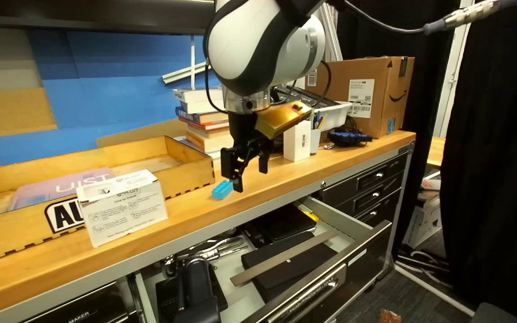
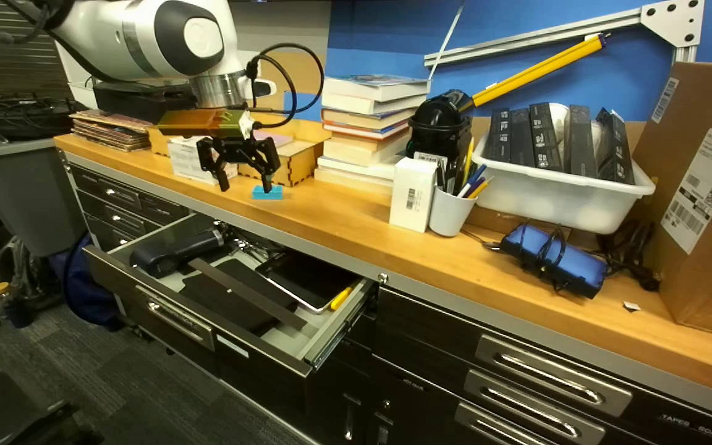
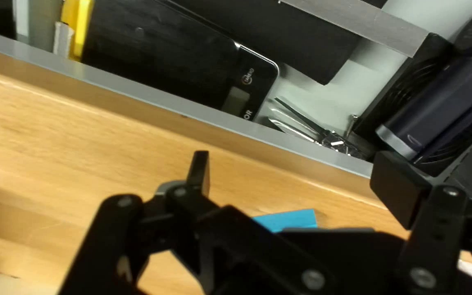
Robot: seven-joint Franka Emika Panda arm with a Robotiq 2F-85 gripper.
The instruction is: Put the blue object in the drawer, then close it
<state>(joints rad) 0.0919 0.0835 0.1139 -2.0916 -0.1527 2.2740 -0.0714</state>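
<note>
The light-blue object point(image 1: 221, 190) lies on the wooden countertop near its front edge. It also shows in an exterior view point(image 2: 267, 193) and partly in the wrist view point(image 3: 289, 220), where the gripper's body hides the rest. My gripper point(image 1: 250, 176) is open and empty, pointing down above the countertop close to the blue object. In the wrist view its fingers point(image 3: 299, 180) stand wide apart with nothing between them. The drawer point(image 2: 263, 371) is pulled open below the countertop. It holds a black scale, a dark flat case, a metal ruler and other tools; its pale inside point(image 3: 334, 92) shows.
A white box point(image 1: 124, 208) and a wooden tray point(image 1: 191, 172) stand beside the blue object. A book stack point(image 2: 365, 123), a small white box point(image 2: 410, 194), a pen cup point(image 2: 449, 213), a white bin point(image 2: 566, 191) and a cardboard box point(image 1: 357, 89) line the counter.
</note>
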